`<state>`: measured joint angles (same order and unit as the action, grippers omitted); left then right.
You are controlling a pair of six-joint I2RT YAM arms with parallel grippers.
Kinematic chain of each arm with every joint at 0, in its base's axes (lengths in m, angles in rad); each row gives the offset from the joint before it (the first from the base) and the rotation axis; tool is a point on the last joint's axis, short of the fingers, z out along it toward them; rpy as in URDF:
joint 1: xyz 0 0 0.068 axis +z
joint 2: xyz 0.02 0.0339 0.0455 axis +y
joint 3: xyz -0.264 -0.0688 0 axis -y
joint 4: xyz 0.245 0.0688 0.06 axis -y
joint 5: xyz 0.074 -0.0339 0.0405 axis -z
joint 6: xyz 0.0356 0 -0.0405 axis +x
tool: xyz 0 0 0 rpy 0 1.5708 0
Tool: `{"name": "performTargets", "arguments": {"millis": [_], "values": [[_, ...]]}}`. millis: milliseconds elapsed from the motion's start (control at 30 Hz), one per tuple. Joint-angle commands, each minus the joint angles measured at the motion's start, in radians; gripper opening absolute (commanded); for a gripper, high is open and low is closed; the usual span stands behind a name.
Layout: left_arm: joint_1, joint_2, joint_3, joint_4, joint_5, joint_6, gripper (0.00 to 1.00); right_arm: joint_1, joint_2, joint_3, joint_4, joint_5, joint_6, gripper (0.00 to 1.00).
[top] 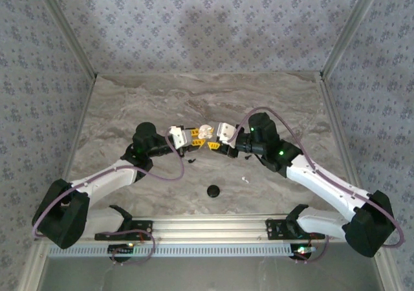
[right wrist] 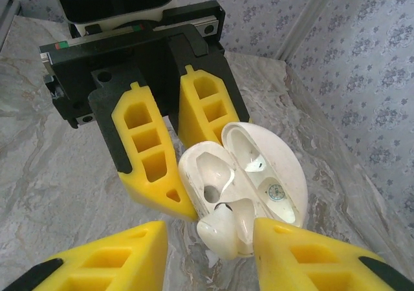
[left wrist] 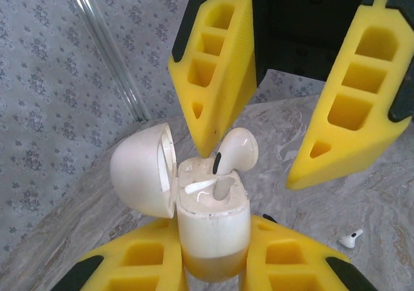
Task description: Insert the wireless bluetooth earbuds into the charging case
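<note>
The 2 arms meet tip to tip over the middle of the marble table (top: pixel 129 110). The left claw (left wrist: pixel 213 265) is closed tight on the lower body of the white charging case (left wrist: pixel 213 220), whose lid (left wrist: pixel 139 171) is hinged wide open and whose mouth faces the right claw (right wrist: pixel 210 239). 1 white earbud (left wrist: pixel 236 150) stands stem-first in 1 of the case's slots, with its head above the rim and not fully seated. The right claw reaches in from the right with its jaws partly apart: 1 finger tip rests against the earbud's head and the other stands clear, so nothing is clamped. A 2nd white earbud (left wrist: pixel 351 238) lies loose on the table, nearer and to the right of the case. A round black disc (top: pixel 213 191) sits nearer still, about centre, well apart from both claws
</note>
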<state>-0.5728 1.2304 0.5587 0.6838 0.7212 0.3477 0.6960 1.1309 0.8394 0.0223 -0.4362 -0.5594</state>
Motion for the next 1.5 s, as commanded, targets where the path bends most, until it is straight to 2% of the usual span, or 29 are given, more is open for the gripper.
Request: {"name": "performTargets", "arguments": {"millis": [0,500,900,1467], "values": [[-0.007,-0.022,0.009,0.023,0.018,0.005,0.12,0.006,0.011,0.023,0.034,0.016,-0.014,0.39],[-0.008,-0.022,0.007,0.025,0.014,0.0,0.12,0.011,0.001,0.019,0.029,0.053,-0.029,0.22],[-0.007,-0.008,0.006,0.017,-0.009,0.005,0.12,0.016,-0.061,0.028,-0.007,0.06,-0.058,0.19],[-0.009,-0.005,0.009,0.014,-0.009,0.002,0.12,0.035,-0.054,0.048,-0.005,0.063,-0.076,0.19]]}}
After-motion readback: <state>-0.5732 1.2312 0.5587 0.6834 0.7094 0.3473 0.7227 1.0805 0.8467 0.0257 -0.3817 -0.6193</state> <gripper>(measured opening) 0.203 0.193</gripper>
